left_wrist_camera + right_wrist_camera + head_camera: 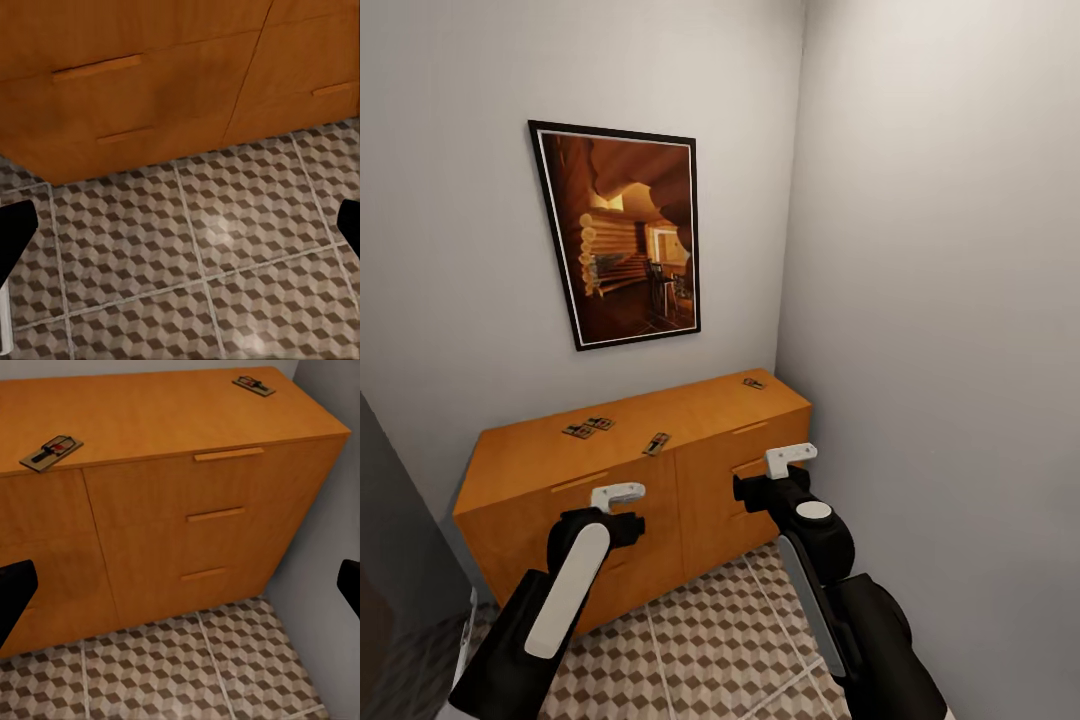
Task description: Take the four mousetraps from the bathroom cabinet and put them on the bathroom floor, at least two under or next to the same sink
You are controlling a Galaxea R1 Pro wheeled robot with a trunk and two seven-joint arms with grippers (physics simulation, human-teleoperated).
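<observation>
The orange-tan cabinet stands against the back wall in a corner, drawers shut. All four mousetraps lie on its flat top: two close together left of centre, one near the front edge, one at the far right. The right wrist view takes in the front-edge trap and the far-right trap. My left gripper hangs open before the left drawers, above the cube-pattern bathroom floor. My right gripper is open before the right drawers. The sink is out of view.
A framed cabin picture hangs above the cabinet. The grey right wall runs close beside the cabinet's right end and my right arm. A dark panel stands at the left edge. Tiled floor stretches between me and the cabinet.
</observation>
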